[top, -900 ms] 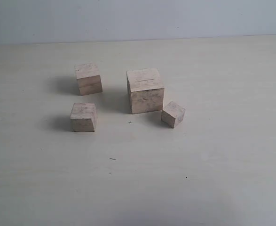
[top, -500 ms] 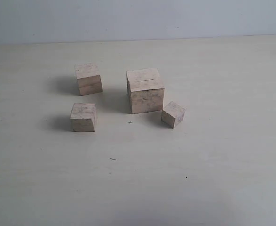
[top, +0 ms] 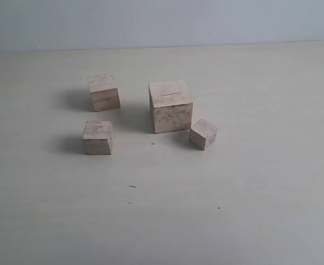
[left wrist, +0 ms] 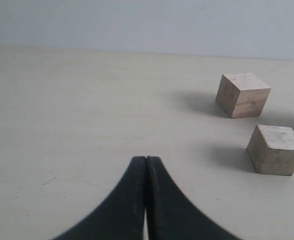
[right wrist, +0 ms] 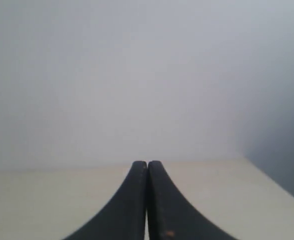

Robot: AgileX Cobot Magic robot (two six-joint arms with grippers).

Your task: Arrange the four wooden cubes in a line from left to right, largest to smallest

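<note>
Four wooden cubes scattered on table, left gripper clenched empty, right gripper clenched empty

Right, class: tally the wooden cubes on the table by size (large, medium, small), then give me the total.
Large cube: 1
Medium cubes: 2
Small cube: 1
Total: 4

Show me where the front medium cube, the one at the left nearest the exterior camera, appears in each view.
Exterior: front medium cube, left of centre, nearest the camera.
Left wrist: the nearer of two whole cubes, past the shut left gripper.
Right wrist: not in it.
Shared landmark: the rear medium cube, beyond it in both.
</note>
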